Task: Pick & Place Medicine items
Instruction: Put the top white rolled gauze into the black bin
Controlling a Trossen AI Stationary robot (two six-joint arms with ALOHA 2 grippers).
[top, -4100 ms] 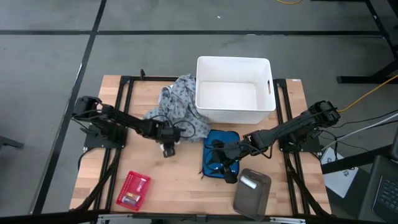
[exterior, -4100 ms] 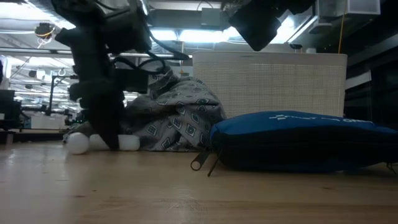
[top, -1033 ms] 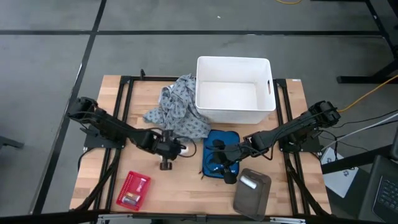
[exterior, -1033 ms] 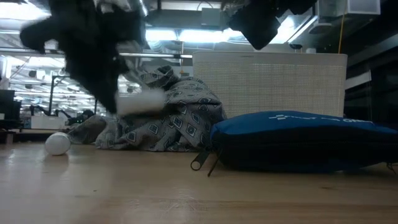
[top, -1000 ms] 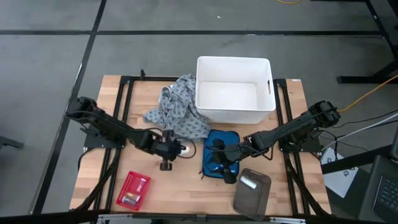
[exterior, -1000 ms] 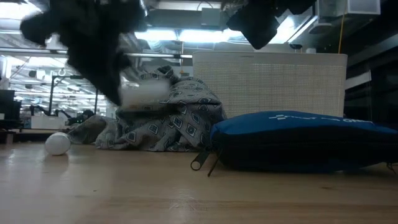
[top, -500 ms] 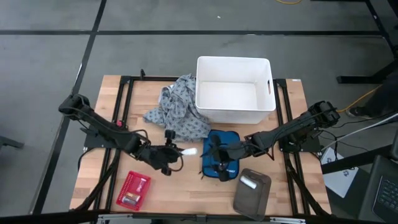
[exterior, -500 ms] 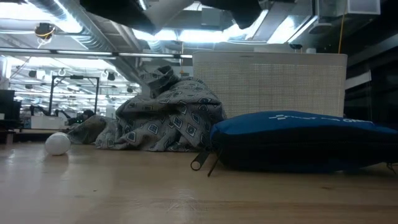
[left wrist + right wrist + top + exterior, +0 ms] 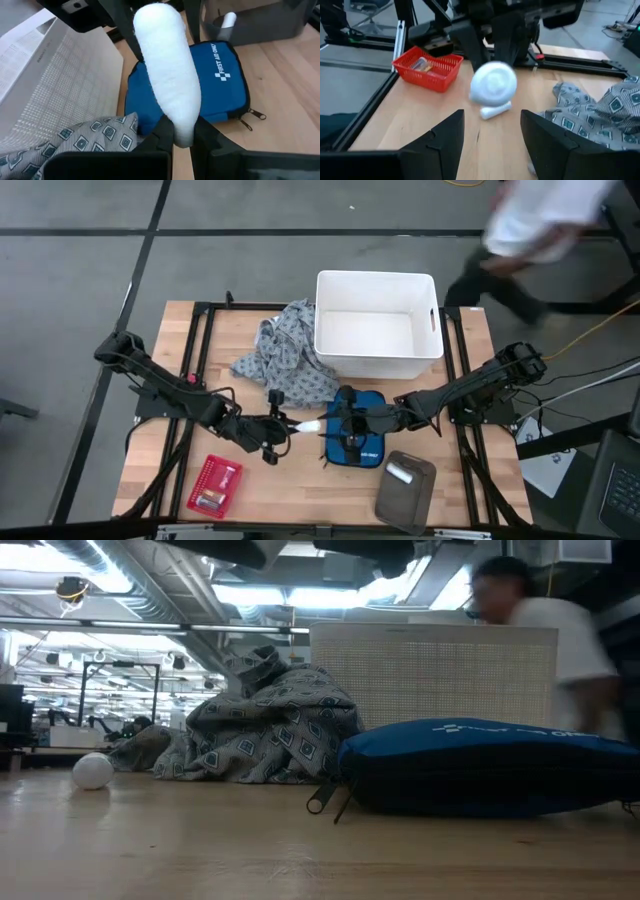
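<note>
A white medicine roll is held level above the table by my left gripper, which is shut on it; it fills the left wrist view. My right gripper is open over the blue pouch's left end and faces the roll's free end, which stands just in front of its fingers. Another white roll lies on the wood, also seen below the held one. One more white item sits in the grey case. My left gripper pinches the white roll by its near end between the two fingers. The fingers come level from the table's left and lie along the roll. The roll sticks out past the fingertips toward the table's right, lifted clear of the wood.
The blue first-aid pouch lies at centre, the white bin behind it, the grey patterned cloth to its left. A red basket and a grey case sit near the front edge. A person passes beyond the far right corner.
My left gripper has lifted the white roll up out of the low view, carried it toward the table's right and tipped from pointing down to level. My right gripper has risen off the pouch and turned toward the roll. A person has walked in behind the table.
</note>
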